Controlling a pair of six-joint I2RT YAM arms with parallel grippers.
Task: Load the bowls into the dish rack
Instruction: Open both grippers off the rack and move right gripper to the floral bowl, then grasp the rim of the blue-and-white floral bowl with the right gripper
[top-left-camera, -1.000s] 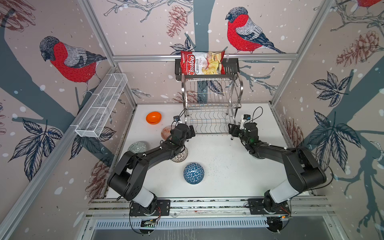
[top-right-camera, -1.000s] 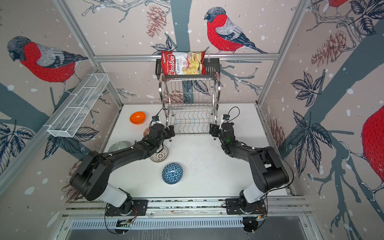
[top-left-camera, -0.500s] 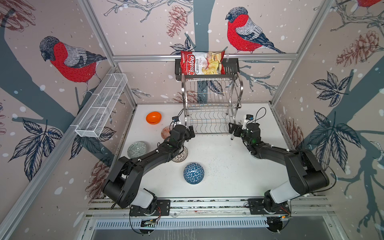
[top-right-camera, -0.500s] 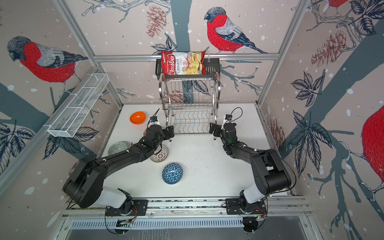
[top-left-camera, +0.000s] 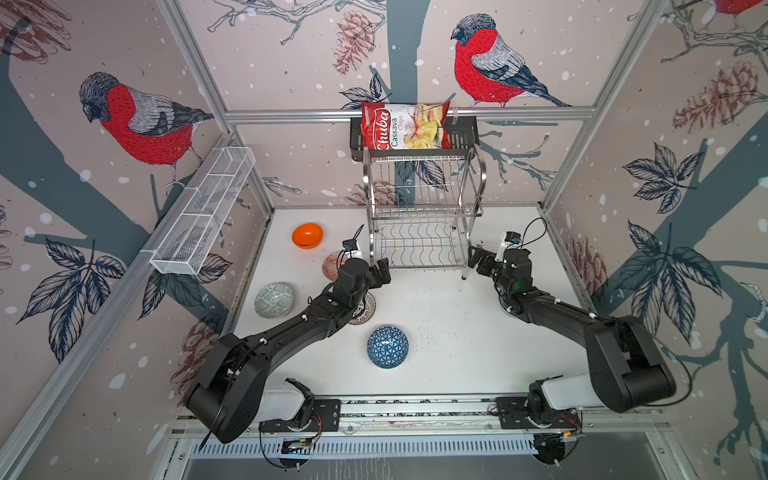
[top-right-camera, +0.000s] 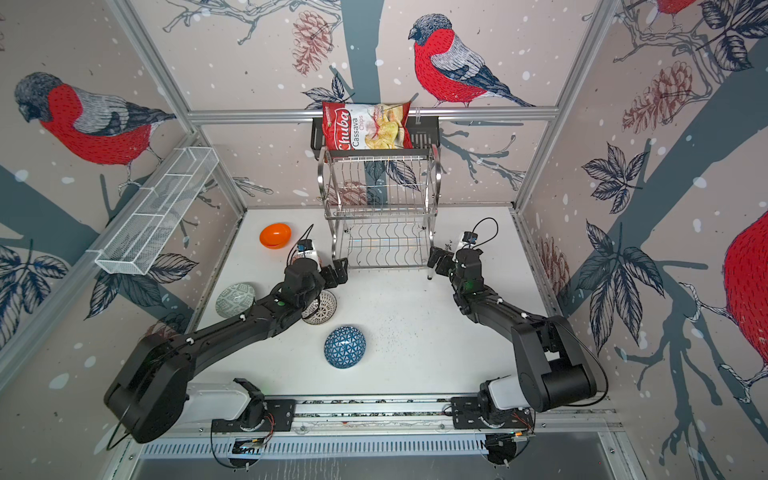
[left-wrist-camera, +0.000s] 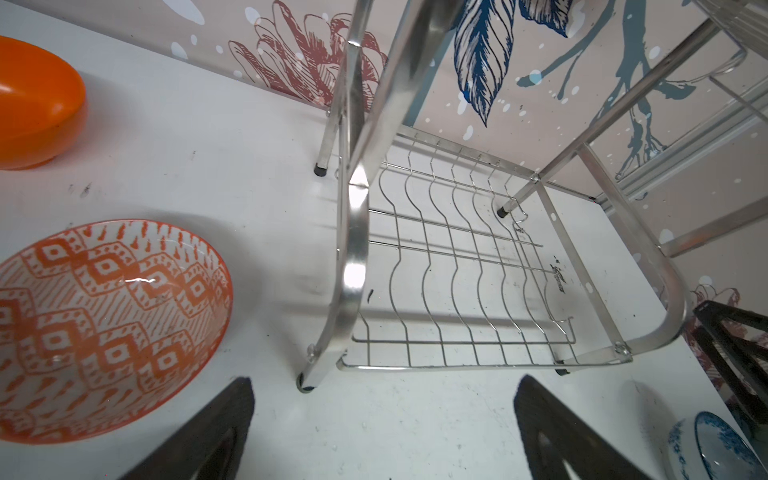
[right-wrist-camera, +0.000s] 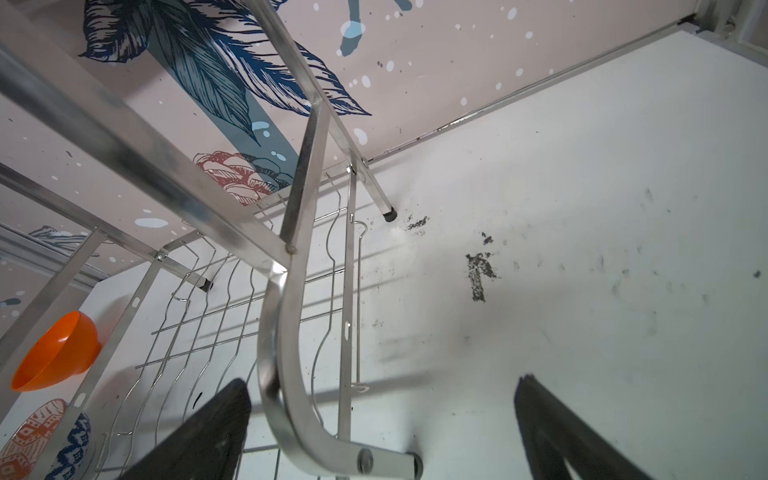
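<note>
Left arm (top-left-camera: 299, 328) has stretched flatter; left hand (top-left-camera: 380, 271) and right hand (top-left-camera: 478, 259), both spread, flank the dish rack (top-left-camera: 424, 210).

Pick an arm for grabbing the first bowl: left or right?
Left. The left gripper, open, sits beside the red-white patterned bowl. The right gripper, also open, is just right of the dish rack end frame, with nothing between its fingers.

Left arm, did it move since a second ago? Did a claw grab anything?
Its elbow swung back toward the front, uncovering more of the grey-green bowl. The left claw and right claw stayed by the rack, open and empty. The rack and other bowls did not move.
</note>
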